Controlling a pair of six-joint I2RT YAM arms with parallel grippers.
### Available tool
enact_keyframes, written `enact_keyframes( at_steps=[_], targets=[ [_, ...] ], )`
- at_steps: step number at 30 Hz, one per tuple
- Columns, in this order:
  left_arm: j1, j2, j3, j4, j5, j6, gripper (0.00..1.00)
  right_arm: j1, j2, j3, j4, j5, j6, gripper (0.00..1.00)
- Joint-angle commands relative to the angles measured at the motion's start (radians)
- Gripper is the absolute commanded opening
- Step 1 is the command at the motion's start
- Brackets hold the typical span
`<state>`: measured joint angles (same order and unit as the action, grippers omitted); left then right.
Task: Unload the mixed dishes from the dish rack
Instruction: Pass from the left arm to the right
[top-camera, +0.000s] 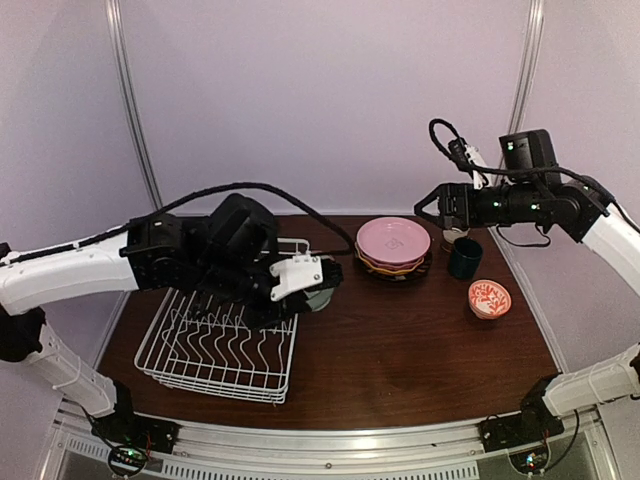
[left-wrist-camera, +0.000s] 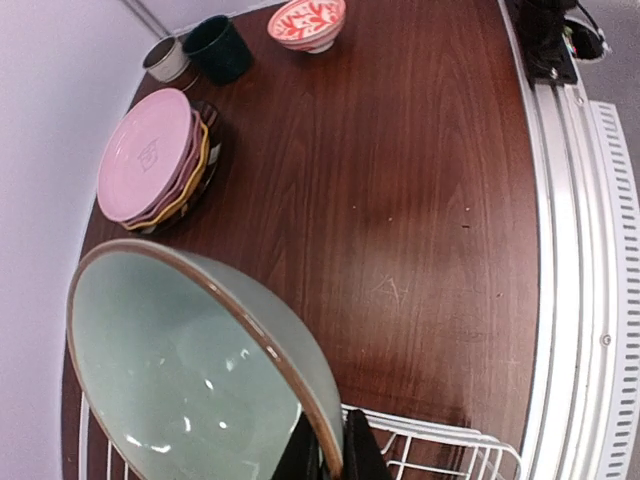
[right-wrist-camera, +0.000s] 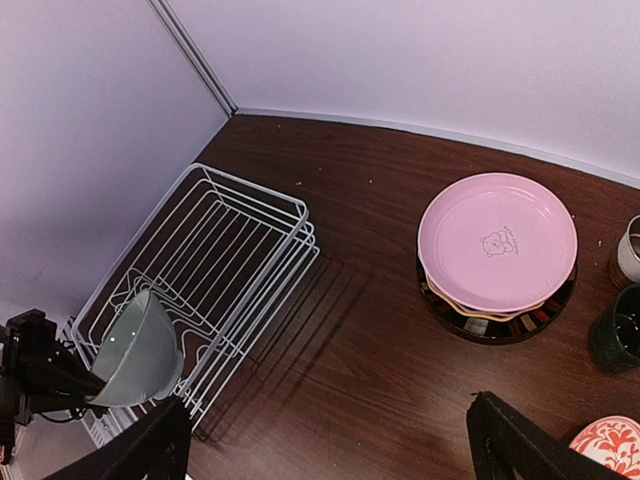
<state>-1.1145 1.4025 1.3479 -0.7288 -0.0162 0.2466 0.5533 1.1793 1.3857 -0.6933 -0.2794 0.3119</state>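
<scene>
A pale green bowl (left-wrist-camera: 190, 370) was clamped by its rim in the left gripper (left-wrist-camera: 335, 452), above the dish rack's (top-camera: 215, 352) right edge. The right gripper (top-camera: 430, 208) was spread wide apart near stacked plates (top-camera: 393, 243), far right.

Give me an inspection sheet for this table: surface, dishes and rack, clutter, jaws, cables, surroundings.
Surface: dark wood table, bare in the middle.
Job's things: white rack on the left; green bowl tilted over it, no other dish seen inside. On the table: plate stack, pink on top, dark cup, pale cup and red-patterned bowl.
Clutter: nothing seen.
Jaws: left jaws shut on the green bowl's rim; right jaws open, empty.
Cables: black cable arching over the left arm.
Surroundings: pale walls, metal rail at the near edge.
</scene>
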Motion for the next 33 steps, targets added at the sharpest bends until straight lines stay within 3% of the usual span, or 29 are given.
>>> enact_keyframes(
  at_steps=[1,6,16,24,33],
  targets=[
    [-0.123,0.086,0.057,0.028,-0.182,0.162,0.0,0.007,0.026,0.036,-0.153,-0.045,-0.068,0.96],
    [-0.229,0.203,0.104,-0.011,-0.271,0.228,0.0,0.059,0.051,0.039,-0.217,-0.067,-0.102,0.91],
    [-0.332,0.342,0.203,-0.024,-0.299,0.301,0.0,0.248,0.123,-0.013,-0.257,0.004,-0.136,0.84],
    [-0.364,0.382,0.231,-0.025,-0.327,0.328,0.0,0.389,0.211,-0.039,-0.23,0.096,-0.14,0.78],
    [-0.366,0.383,0.238,-0.024,-0.319,0.33,0.0,0.45,0.29,-0.051,-0.224,0.157,-0.159,0.6]
  ],
)
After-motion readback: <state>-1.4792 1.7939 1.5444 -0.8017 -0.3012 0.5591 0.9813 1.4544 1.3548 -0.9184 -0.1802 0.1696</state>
